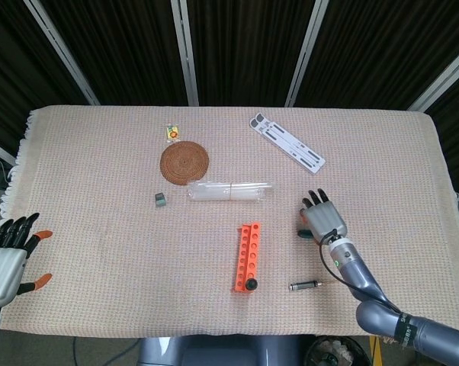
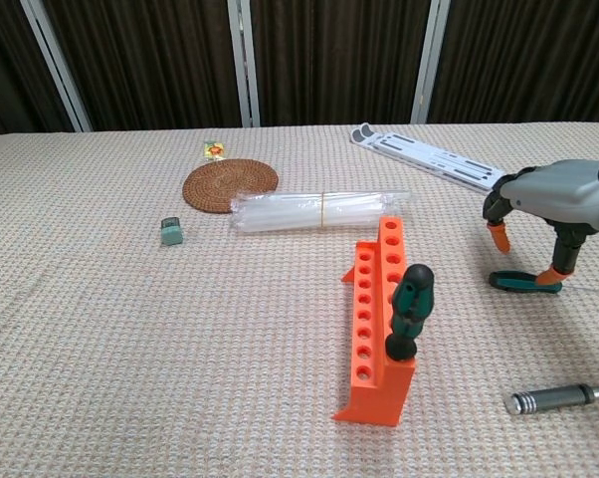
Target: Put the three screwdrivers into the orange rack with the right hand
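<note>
The orange rack point(image 2: 377, 317) lies mid-table and is also seen as the rack point(image 1: 247, 253) in the head view. One green-and-black screwdriver point(image 2: 409, 311) stands in its near end. A second green-handled screwdriver point(image 2: 523, 283) lies on the cloth to the right. My right hand point(image 2: 552, 201) hovers just over it, fingers apart and pointing down on either side of the handle, holding nothing. In the head view the right hand point(image 1: 323, 221) partly hides that screwdriver. A silver-handled screwdriver point(image 1: 306, 286) lies nearer the front edge. My left hand point(image 1: 7, 259) rests open at the front left.
A round woven coaster point(image 1: 184, 162), a bundle of clear plastic tubes point(image 1: 229, 191) and a small grey-green block point(image 1: 161, 199) lie behind and left of the rack. A white slotted plate point(image 1: 287, 142) lies at the back right. A small yellow packet point(image 1: 171, 133) sits behind the coaster.
</note>
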`<state>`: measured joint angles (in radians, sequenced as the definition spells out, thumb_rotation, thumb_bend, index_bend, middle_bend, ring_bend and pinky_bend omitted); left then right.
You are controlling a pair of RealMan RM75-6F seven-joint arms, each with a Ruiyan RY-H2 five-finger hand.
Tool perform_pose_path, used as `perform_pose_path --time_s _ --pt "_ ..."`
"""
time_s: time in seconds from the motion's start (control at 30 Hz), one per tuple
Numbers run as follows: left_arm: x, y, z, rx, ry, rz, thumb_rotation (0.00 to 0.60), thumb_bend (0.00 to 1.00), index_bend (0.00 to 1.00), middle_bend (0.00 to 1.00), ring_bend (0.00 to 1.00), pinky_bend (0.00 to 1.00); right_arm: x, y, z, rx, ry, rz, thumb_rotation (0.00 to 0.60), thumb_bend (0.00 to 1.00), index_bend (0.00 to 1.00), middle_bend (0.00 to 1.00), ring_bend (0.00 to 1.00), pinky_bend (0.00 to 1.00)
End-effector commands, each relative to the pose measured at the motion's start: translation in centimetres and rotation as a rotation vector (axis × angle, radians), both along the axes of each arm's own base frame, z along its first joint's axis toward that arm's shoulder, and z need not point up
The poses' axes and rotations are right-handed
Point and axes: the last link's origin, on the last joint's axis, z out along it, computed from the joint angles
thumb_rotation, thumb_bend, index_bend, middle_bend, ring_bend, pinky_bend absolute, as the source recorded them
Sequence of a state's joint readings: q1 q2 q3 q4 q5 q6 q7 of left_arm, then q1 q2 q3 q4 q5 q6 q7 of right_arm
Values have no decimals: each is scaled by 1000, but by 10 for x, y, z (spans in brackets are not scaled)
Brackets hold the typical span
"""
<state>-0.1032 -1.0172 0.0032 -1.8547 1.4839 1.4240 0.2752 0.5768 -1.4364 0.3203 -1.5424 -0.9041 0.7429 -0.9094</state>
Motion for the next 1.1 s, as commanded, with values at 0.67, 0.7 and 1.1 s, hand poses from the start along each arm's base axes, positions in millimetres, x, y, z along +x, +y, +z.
perform_pose_path --time_s 0.67,0.7,1.1 --pt "-4 1 -1 -1 -3 11 600 137 254 0 0 0 -2 8 -9 76 76 -52 600 244 436 125 0 0" --pt "-4 1 -1 -1 -4 11 600 137 254 0 0 0 -2 9 -9 78 76 -52 600 244 436 125 0 0" --pt "-5 2 -2 -2 -7 10 600 137 256 0 0 0 0 18 -16 58 115 -6 600 216 455 131 0 0"
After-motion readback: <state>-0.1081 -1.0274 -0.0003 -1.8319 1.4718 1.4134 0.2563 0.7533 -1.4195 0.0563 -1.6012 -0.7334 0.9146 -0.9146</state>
